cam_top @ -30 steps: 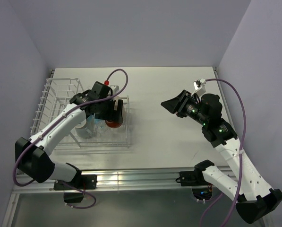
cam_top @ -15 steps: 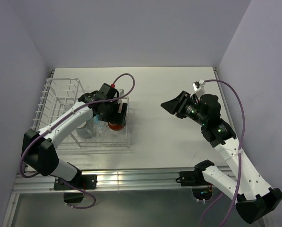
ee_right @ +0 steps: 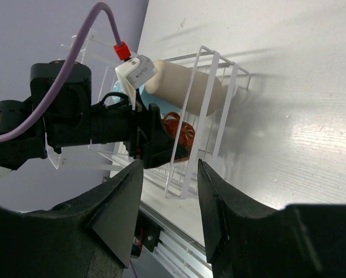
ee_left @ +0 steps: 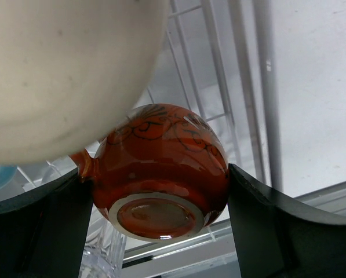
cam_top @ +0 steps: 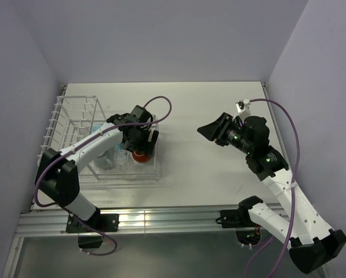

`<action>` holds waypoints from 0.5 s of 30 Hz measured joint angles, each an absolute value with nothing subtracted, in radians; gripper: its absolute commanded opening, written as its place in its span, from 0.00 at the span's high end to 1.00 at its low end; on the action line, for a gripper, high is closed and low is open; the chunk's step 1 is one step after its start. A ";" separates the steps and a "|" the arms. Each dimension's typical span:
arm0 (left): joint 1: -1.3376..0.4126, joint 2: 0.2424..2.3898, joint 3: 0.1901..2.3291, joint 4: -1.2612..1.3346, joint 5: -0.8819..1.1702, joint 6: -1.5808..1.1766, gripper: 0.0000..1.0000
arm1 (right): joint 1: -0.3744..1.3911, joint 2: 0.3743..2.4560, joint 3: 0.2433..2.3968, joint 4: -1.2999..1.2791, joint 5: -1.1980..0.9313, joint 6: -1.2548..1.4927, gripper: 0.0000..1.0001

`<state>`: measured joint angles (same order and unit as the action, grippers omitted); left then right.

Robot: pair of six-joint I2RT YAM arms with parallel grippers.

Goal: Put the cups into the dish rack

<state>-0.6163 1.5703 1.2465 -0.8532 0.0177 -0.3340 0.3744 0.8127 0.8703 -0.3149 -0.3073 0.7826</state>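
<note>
Left pincer (ee_left: 158, 180) around red-orange mug (ee_left: 161, 152), mouth hidden

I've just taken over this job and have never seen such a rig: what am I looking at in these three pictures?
Two robot arms are bolted at the near edge of a white table. One picture looks down from overhead; each of the other two comes from a camera on a wrist. The left gripper is clamped on a small red-orange mug, its bottom toward that camera, at the white wire dish rack, where a cream mug lies on its side. The right gripper is open and empty, above the table.
</note>
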 measured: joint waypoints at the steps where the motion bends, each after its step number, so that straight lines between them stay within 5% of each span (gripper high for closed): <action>1: -0.616 1.578 1.246 -0.855 0.012 -0.334 1.00 | 0.375 0.813 0.869 -0.315 -0.306 0.782 0.50; 10: -0.617 1.589 1.243 -0.855 -0.006 -0.334 0.99 | 0.374 0.813 0.860 -0.315 -0.304 0.774 0.50; 15: -0.617 1.593 1.232 -0.853 -0.007 -0.335 0.82 | 0.374 0.813 0.858 -0.315 -0.303 0.772 0.50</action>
